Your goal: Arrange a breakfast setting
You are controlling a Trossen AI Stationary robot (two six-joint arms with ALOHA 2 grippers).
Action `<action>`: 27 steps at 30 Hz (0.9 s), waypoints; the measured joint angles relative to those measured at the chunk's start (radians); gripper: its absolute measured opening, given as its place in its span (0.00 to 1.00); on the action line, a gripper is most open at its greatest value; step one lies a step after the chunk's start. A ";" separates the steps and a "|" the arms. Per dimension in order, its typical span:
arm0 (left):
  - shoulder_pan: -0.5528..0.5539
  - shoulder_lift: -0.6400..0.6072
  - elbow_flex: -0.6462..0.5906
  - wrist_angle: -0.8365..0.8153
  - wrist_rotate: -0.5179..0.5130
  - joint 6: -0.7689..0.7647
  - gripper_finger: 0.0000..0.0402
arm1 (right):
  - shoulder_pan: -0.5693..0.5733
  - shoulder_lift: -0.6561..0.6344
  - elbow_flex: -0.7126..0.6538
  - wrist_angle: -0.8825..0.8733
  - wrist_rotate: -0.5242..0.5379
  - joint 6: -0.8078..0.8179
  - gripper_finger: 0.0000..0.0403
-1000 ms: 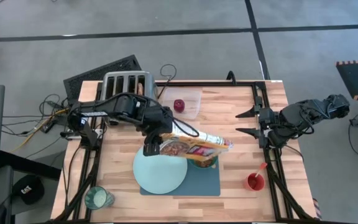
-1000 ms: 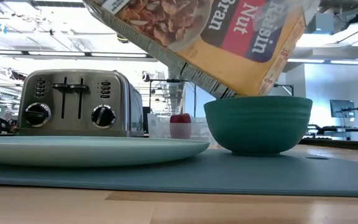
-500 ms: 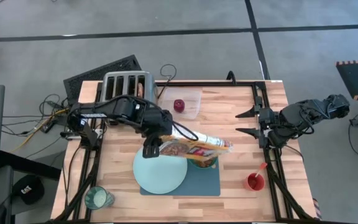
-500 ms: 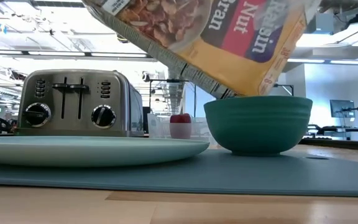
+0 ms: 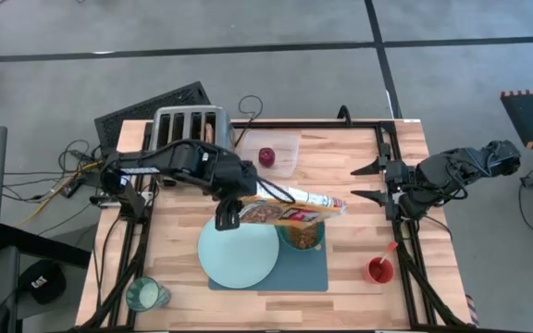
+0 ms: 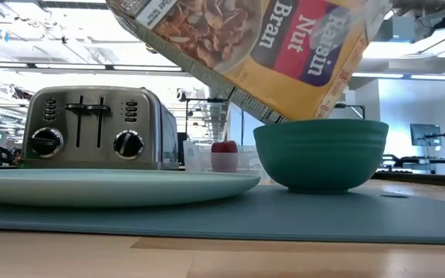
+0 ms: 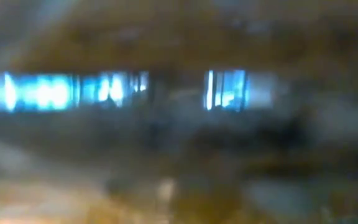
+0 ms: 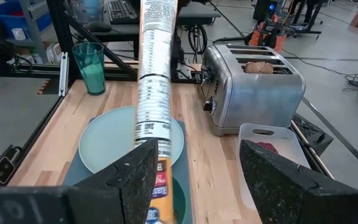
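– Blue mat (image 5: 305, 268) first, at the near edge of the table. What sits on it?

– A big pale plate (image 5: 239, 256), and a green bowl (image 6: 321, 154) just beside the plate.

– What is over the bowl?

– A tipped cereal box (image 5: 290, 212), mouth down at the rim. The left gripper (image 5: 233, 209) is closed on its other end.

– And farther back than the bowl?

– A red fruit (image 5: 266, 156) in a clear tub (image 8: 271, 147), then the toaster (image 5: 189, 125) (brown toast (image 8: 258, 66) sticks up in a slot). The right gripper (image 5: 366, 182), well off to the side of the bowl, has its fingers spread wide and holds nothing.
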 joint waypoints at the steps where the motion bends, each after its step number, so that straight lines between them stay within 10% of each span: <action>1: 0.003 0.000 0.000 0.000 0.029 0.002 0.36 | 0.000 0.000 0.000 0.000 0.000 0.000 0.63; 23: 0.013 0.000 0.000 0.000 0.119 0.024 0.36 | 0.000 0.000 0.000 0.000 0.000 -0.003 0.63; 27: 0.014 0.000 0.000 0.000 -0.002 -0.015 0.36 | 0.000 0.000 0.000 0.000 0.000 -0.003 0.63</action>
